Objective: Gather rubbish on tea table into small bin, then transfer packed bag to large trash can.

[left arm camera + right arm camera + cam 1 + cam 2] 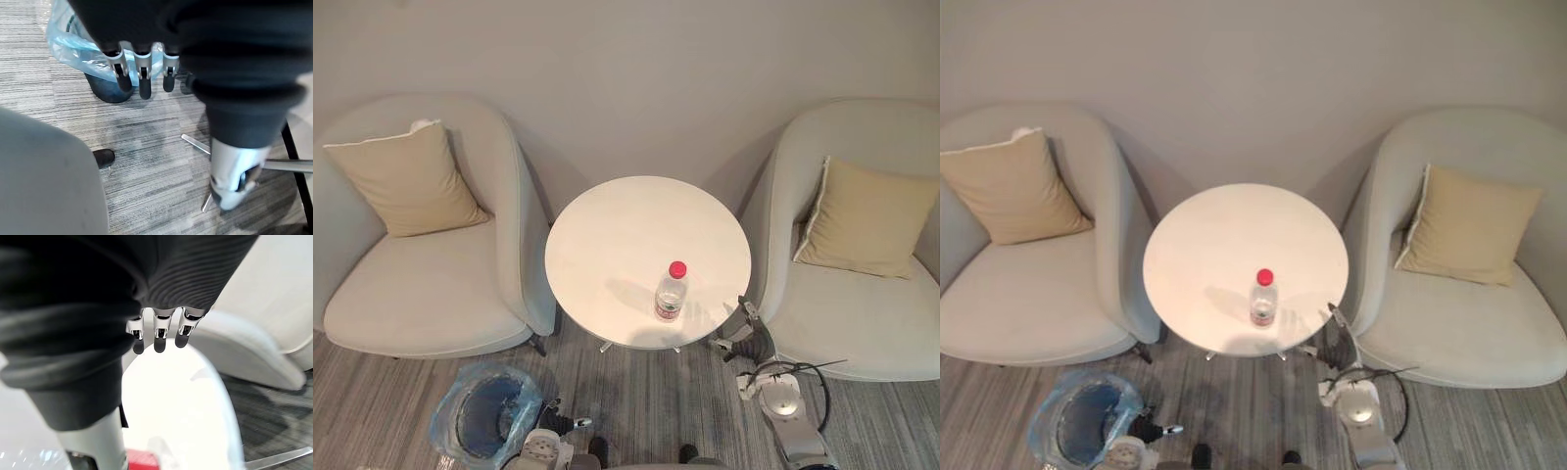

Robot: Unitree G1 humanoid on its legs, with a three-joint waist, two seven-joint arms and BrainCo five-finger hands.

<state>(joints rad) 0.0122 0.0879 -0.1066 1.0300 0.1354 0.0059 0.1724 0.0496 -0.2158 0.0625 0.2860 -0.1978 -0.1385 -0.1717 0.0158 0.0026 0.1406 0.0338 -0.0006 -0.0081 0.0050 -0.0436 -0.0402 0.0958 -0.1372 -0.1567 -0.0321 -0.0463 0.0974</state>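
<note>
Round white bench (607, 235) mid-scene, wall behind it. Bottle (672, 292), clear with a red cap, stands upright on the bench toward its robot-side right rim, set in from the edge, nothing touching it. Small bin (487, 416), dark, blue bag liner folded over its rim, mouth open, sits on the grey striped carpet (646, 401) off the bench's robot-side left, a band of carpet between it and the bench rim. Left armchair (421, 294) is just beside the bench's left rim, right armchair (862, 313) just beside its right rim. Tan cushion (406, 181) leans on the left seat back, second tan cushion (867, 220) on the right one. Carpet shows along the bench's robot-side edge.

Left robot hand (145, 83) is low off the bench's robot-side left, near the bin on its bench side, above the carpet, fingers straight and apart from the thumb, wide, holding nothing. In the left wrist view the bag rim lies just past the fingertips, metal bench feet (195, 143) on the carpet nearby. Right robot hand (749, 328) is at the bench's robot-side right rim, between bench and right armchair, near the bottle but apart from it. In the right wrist view its fingers (159, 340) reach straight over the bench top, wide, holding nothing, red cap (142, 461) by the thumb
</note>
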